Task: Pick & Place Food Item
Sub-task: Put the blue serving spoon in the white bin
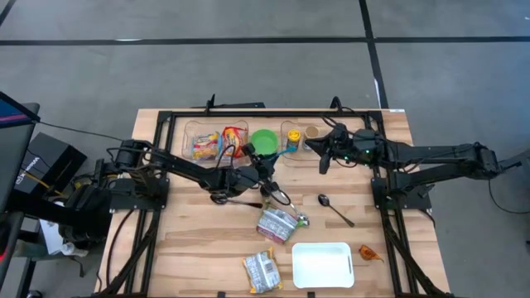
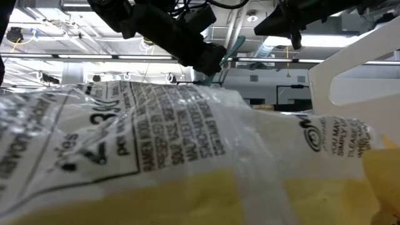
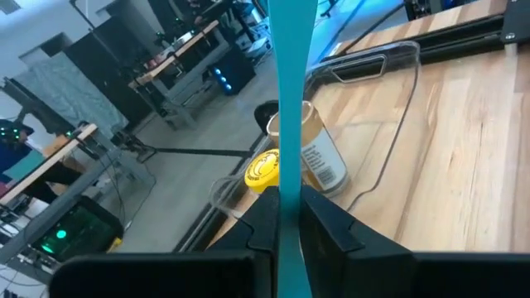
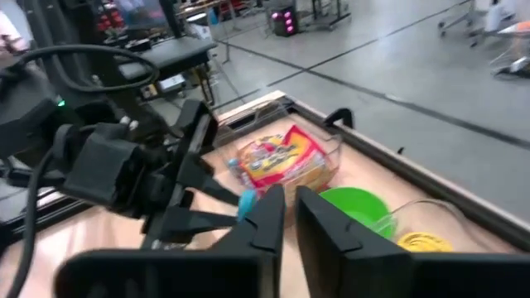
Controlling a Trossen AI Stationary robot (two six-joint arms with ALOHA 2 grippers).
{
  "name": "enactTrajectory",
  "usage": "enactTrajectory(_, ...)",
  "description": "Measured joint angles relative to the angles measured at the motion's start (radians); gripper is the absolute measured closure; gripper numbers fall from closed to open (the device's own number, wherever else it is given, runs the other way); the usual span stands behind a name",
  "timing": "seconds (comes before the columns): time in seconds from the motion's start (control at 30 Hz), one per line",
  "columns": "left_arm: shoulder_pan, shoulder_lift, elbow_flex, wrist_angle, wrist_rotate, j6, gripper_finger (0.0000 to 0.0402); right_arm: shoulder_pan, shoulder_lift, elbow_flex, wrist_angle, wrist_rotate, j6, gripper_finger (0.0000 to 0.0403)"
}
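Nearest the front edge, a food packet and a white tray are lying just beside each other, with a silvery food packet behind them, none of it being touched, so the food is probably waiting to be lifted. Mid-table, the left gripper is pinching a thin teal strip tightly and roughly level. Farther back, by the clear bins, the right gripper is hovering with fingers nearly pressed together, holding nothing.
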Motion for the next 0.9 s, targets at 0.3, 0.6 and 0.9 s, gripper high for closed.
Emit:
enactTrajectory(0.3, 0.000, 0.000, 0.048, -0.053, 0.000, 0.003, 0.0377, -0.037, 0.012, 0.000, 0.010, -0.077, 0.077, 0.0262)
enactTrajectory(0.6, 0.002, 0.000, 0.052, -0.051, 0.000, -0.007, 0.0377, -0.035, 0.018, 0.000, 0.035, -0.077, 0.077, 0.0214)
enactTrajectory(0.9, 0.002, 0.000, 0.052, -0.048, 0.000, -0.036, 0.0377, -0.029, 0.061, 0.003, 0.080, -0.076, 0.077, 0.0229)
